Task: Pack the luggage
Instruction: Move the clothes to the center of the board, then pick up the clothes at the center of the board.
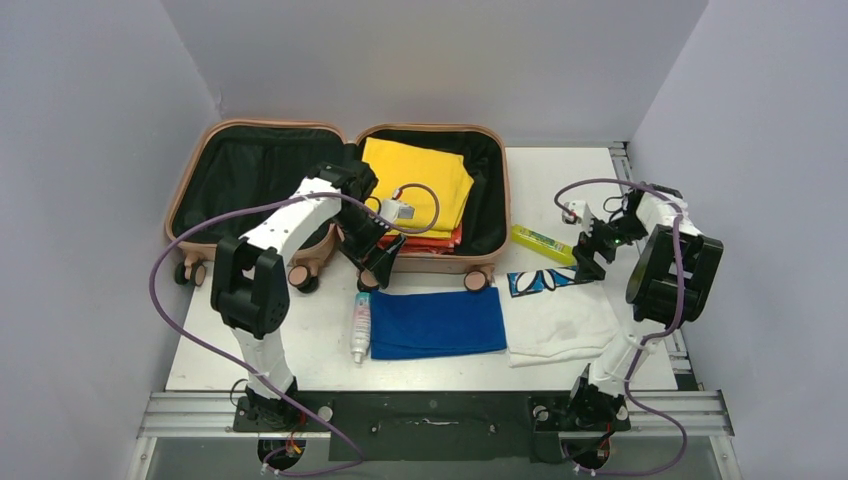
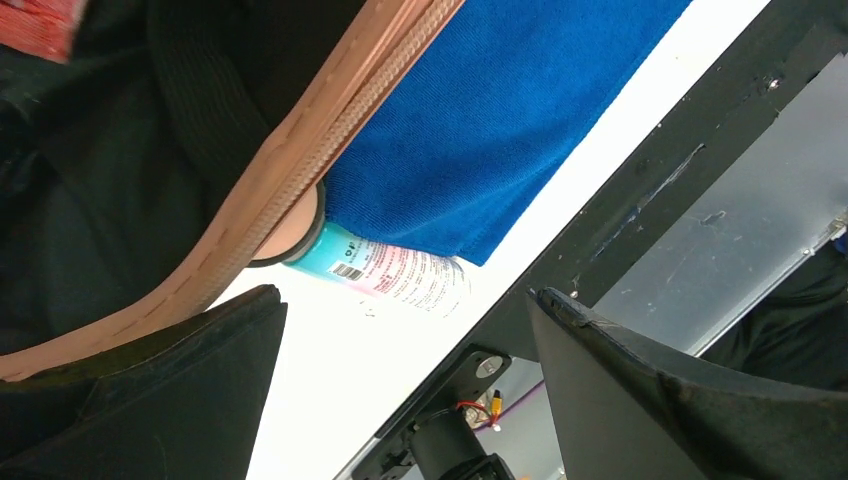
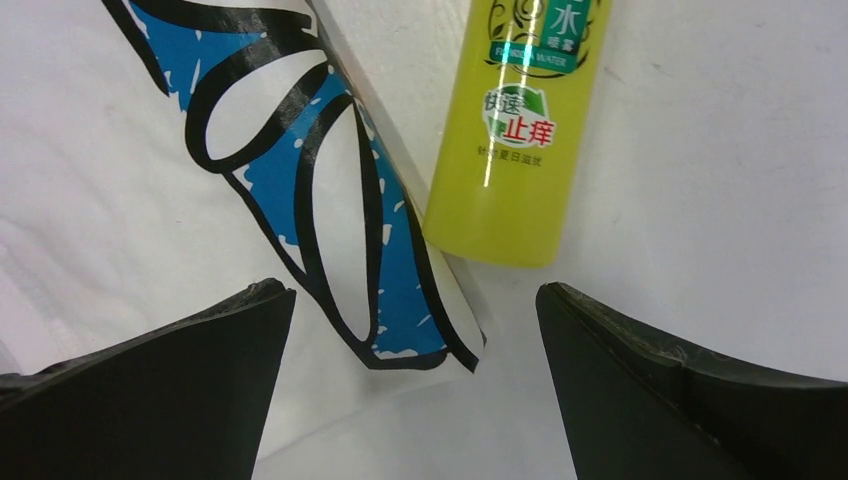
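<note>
The salmon-pink luggage [image 1: 190, 190] lies open flat at the table's far side, black-lined.

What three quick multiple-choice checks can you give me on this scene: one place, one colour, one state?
1. Where does the blue towel lie relative to the luggage?
A. Inside its left shell
B. On the table, just in front of it
C. Draped over its far rim

2. What colour is the top folded cloth in the right shell?
A. Yellow
B. Green
C. White

3. How do the left pincer and the right pincer stand?
A. Both shut on bottles
B. Left shut on the towel, right open
C. Both open, holding nothing

Answers:
1 B: the top view shows the towel flat on the table at the near side of the luggage.
2 A: the top view shows a yellow fold uppermost.
3 C: each wrist view shows fingers spread wide with nothing between them.
</note>
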Controlling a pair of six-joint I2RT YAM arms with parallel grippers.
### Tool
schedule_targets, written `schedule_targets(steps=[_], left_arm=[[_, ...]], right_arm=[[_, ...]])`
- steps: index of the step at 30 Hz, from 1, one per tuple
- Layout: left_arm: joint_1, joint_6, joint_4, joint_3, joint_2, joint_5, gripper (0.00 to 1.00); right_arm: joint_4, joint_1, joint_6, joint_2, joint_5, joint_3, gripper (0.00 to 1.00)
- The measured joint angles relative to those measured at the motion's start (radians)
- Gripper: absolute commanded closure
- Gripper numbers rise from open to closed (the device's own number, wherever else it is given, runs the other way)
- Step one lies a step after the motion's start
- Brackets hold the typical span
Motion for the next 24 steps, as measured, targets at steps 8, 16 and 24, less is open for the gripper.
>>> schedule_targets(steps=[8,16,24], left_arm=[[-0.009,0.026,0.019,0.048,-0.025,0.000,0.04],[-0.107,0.052,0.057,0.060,-0.061,-0.043,0.04],[-0.293,0.087,0.121,0.180,-0.045,-0.121,0.04]], right_arm=[[-0.022,0.024,-0.044,0.085,0.040,0.000,0.05],[-0.078,0.024,-0.093,0.128,0.055,0.048,0.23],[-0.196,0.008,-0.149,0.193,0.077,0.119,0.78]])
